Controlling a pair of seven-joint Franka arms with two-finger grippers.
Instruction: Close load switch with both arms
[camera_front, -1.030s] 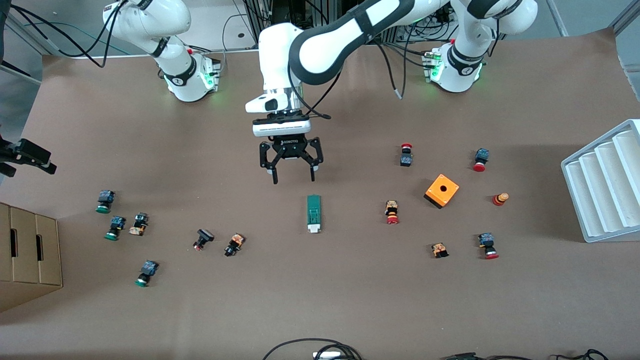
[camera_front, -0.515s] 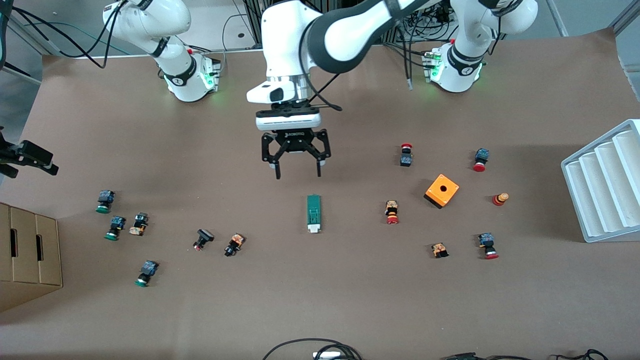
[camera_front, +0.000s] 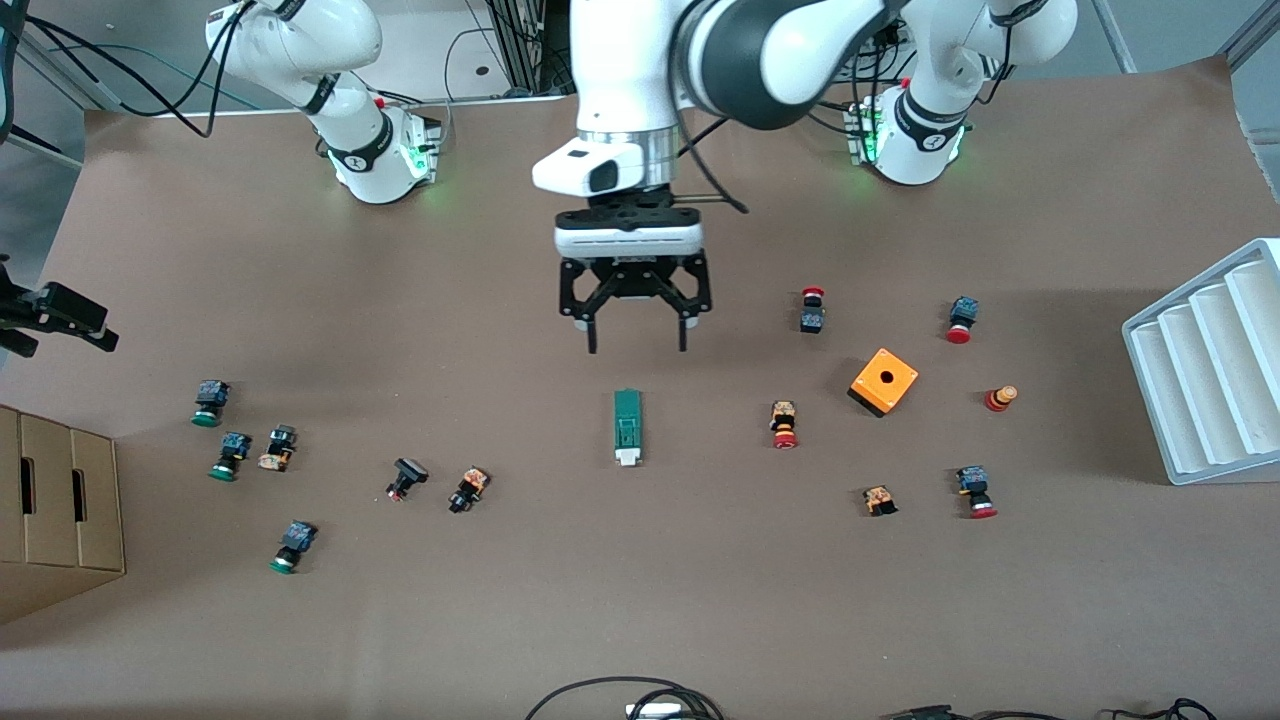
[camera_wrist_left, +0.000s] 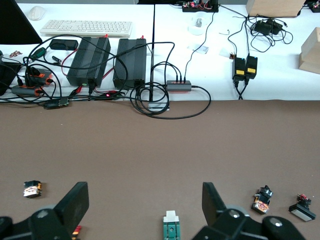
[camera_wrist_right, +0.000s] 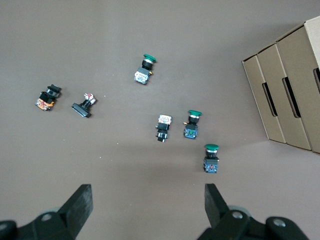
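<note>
1. Front view: a brown paper-like sheet covers the table (camera_front: 640, 600), with small push-button parts scattered toward both ends.
2. The load switch (camera_front: 627, 427) lies flat near the middle of the table, its white lever end pointing toward the front camera, touched by nothing.
3. The left gripper (camera_front: 636, 340) hangs in the air over bare table just above the switch's green end in this view, fingers spread wide and empty.
4. In the left wrist view the switch's white tip (camera_wrist_left: 171, 227) shows between the two spread fingers (camera_wrist_left: 75, 200).
5. The right gripper (camera_front: 55, 315) sits at the table's edge at the right arm's end, over the green-capped buttons (camera_wrist_right: 192, 123); its fingers (camera_wrist_right: 80, 202) are wide apart with nothing between them.
6. An orange box (camera_front: 884, 381) with a round hole stands toward the left arm's end, red-capped buttons around it.
7. A white ribbed tray (camera_front: 1205, 365) rests at that end's edge; a cardboard box (camera_front: 55, 510) at the other.
8. A white bench with a keyboard (camera_wrist_left: 87, 27), black power units and tangled cables adjoins the table.
</note>
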